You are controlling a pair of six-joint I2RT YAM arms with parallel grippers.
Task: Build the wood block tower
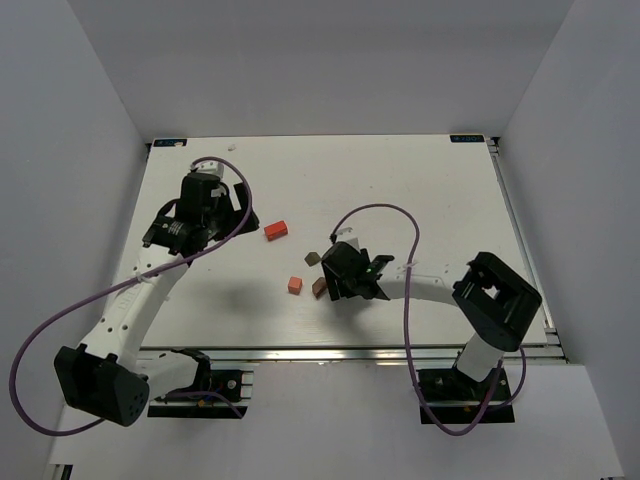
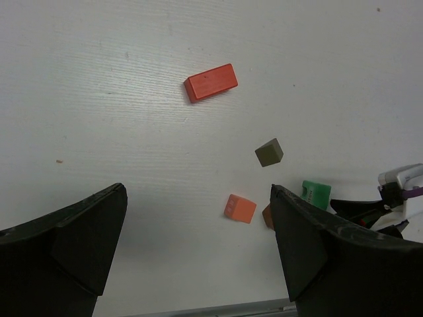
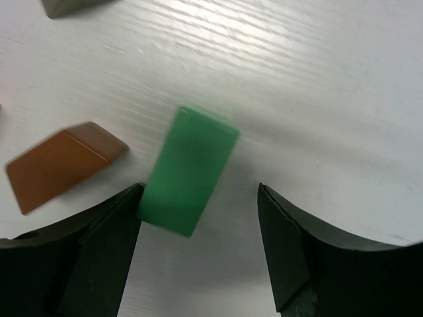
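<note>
The wood blocks [image 2: 239, 209] lie scattered mid-scene on the worktop [image 1: 420, 180], 0 stacked. The released right claw [image 3: 198, 198] straddles the skewed green slab [image 3: 188, 170]; closing may twist it into the brown block [image 3: 63, 165]. The left claw [image 2: 198, 190] is released too.

5 wood blocks [image 2: 210, 82] [image 2: 269, 152] [image 2: 240, 209] [image 2: 267, 215] [image 2: 316, 193], 2 grippers [image 2: 198, 195] [image 3: 198, 190], 1 table [image 1: 400, 180]

**A robot test cell in a lab**

I work inside a plain white booth. Flat white walls [image 1: 80, 90] stand on three sides of my white table [image 1: 400, 180]. My left arm [image 1: 140, 300] and right arm [image 1: 430, 285] are bolted on black plates [image 1: 470, 395] by a metal rail [image 1: 340, 353] at the table's near edge. Purple cables [image 1: 25, 375] loop loose from both arms. Small painted wood blocks [image 1: 276, 231] lie scattered on the table. It all reads as a robotics lab rig.
</note>
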